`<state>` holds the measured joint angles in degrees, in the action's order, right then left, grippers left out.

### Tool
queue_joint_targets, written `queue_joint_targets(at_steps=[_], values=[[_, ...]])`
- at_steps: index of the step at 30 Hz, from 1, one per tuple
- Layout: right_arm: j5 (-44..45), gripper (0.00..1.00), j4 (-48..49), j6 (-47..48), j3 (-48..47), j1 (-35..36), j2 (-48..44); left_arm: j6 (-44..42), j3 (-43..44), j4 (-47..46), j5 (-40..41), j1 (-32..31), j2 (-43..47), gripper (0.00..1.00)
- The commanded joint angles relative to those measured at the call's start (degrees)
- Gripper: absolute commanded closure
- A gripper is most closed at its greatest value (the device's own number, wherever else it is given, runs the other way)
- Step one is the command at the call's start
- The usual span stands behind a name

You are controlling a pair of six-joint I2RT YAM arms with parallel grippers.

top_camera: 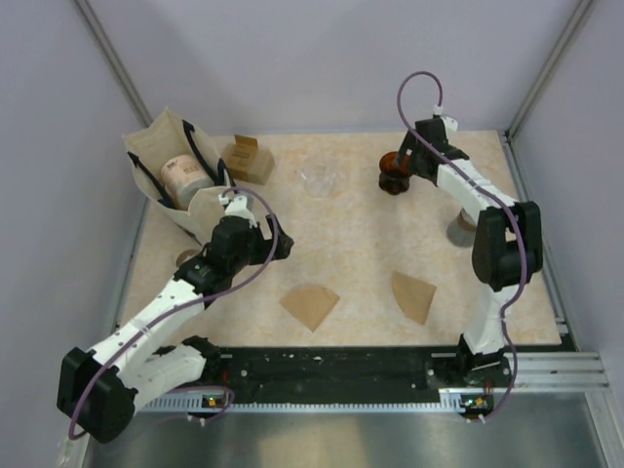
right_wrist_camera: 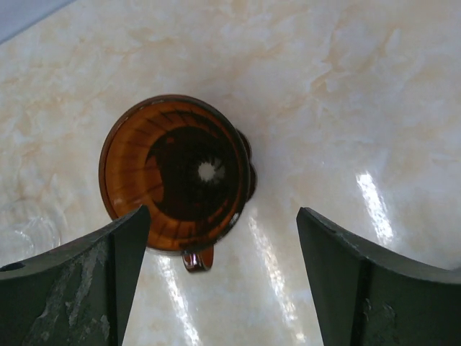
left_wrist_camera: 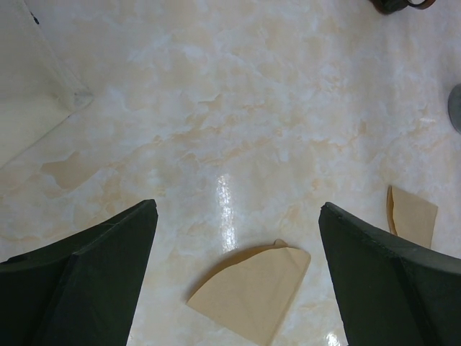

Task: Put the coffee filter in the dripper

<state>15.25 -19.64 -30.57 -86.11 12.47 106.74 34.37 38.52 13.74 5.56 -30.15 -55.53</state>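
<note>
Soft, even light from overhead fills the top view. The worktop [top_camera: 370, 244] is bright, shadows beneath the arms are faint with blurred edges, and the whole frame is slightly soft. In the left wrist view a vertical streak of glare sits just below centre on the glossy surface. The left arm's fingers [left_wrist_camera: 86, 281] in the lower corners are dark and show little detail. The right wrist view carries glare streaks at right and bottom centre. There the dripper [right_wrist_camera: 176, 173] glows amber and sharp between the dark right arm's fingers [right_wrist_camera: 374, 288].

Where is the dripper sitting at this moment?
In the top view the amber dripper stands far back on the right side, right of a clear glass. The right wrist view shows it empty, under the open right tool.
</note>
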Motion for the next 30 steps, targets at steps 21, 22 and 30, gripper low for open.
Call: queue_joint_targets(at_steps=[21,22,30], values=[[0.2,0.84,2.9,0.7,-9.9,-0.6,12.5,0.0,3.4,-4.0,0.1,0.2,-5.4,0.01],[0.0,0.86,2.8,0.7,-9.9,-0.4,12.3,0.3,3.6,-4.2,0.2,0.2,-5.6,0.01],[-4.3,0.95,2.4,2.1,-8.6,-0.5,8.1,1.8,4.8,-5.1,-2.0,0.3,-8.2,0.01]])
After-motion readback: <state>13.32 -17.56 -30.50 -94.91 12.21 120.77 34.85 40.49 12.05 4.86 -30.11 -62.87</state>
